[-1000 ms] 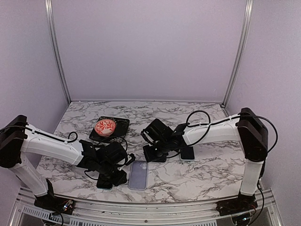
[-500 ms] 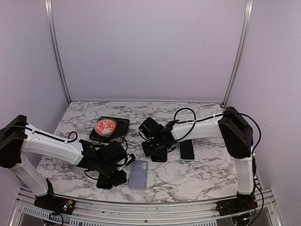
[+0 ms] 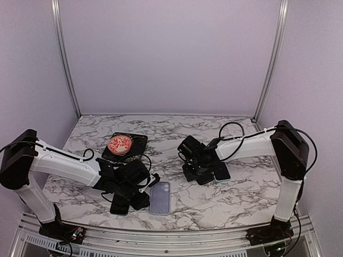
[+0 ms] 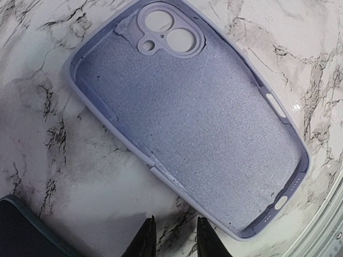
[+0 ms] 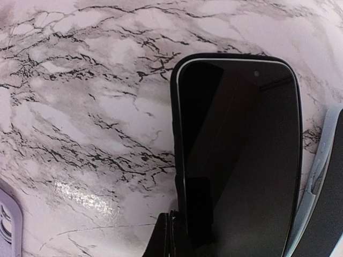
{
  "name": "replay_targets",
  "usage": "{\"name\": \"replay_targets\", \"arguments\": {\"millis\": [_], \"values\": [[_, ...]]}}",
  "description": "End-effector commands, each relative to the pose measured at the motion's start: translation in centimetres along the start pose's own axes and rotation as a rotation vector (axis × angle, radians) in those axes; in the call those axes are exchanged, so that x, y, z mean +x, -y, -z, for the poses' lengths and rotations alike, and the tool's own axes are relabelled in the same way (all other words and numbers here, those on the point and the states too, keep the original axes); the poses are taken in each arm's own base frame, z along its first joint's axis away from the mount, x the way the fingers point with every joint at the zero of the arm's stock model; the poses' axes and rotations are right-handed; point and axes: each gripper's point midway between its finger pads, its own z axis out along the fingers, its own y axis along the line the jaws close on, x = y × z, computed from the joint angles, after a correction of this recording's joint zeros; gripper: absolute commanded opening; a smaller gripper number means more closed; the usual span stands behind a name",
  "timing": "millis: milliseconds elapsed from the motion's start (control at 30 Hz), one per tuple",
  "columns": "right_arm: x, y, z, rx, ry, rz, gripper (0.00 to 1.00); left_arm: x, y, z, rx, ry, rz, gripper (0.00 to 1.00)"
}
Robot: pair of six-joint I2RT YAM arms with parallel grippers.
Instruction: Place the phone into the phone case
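The right pincer (image 5: 170,236), fingers together and empty, is at the edge of the glossy black phone (image 5: 238,155); pushing could slide it away from the lavender silicone case (image 4: 187,118).

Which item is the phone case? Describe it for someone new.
Start at the marble table's near edge, centre-left, just right of the left claw. The phone case lies flat there, hollow side up. Unlike the glossy black phones, it is a matte lavender shell with camera cutouts.
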Motion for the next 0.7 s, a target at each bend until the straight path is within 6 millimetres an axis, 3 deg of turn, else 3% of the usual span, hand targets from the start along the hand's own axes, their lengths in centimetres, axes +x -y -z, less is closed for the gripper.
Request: {"name": "replay_targets", "arguments": {"millis": [0, 100, 367, 533, 667], "values": [[-1.7, 0.5, 1.5, -0.01, 0.042, 0.018, 0.0, -0.9, 0.7, -0.6, 0.022, 0.01, -0.021, 0.25], [-3.3, 0.5, 1.3, -0.051, 0.062, 0.001, 0.0, -1.5, 0.8, -0.9, 0.018, 0.015, -0.025, 0.26], [-5.1, -0.8, -2.5, -0.091, 0.06, 0.008, 0.0, -1.0, 0.3, -1.1, -0.002, 0.01, -0.015, 0.26], [-6.2, 1.3, -4.2, -0.017, 0.064, -0.064, 0.0, -1.0, 0.3, -1.2, -0.004, 0.009, -0.014, 0.26], [-5.4, 3.8, -4.0, 0.039, 0.067, -0.132, 0.0, -1.1, 0.2, -1.1, -0.01, 0.018, -0.01, 0.26]]}}
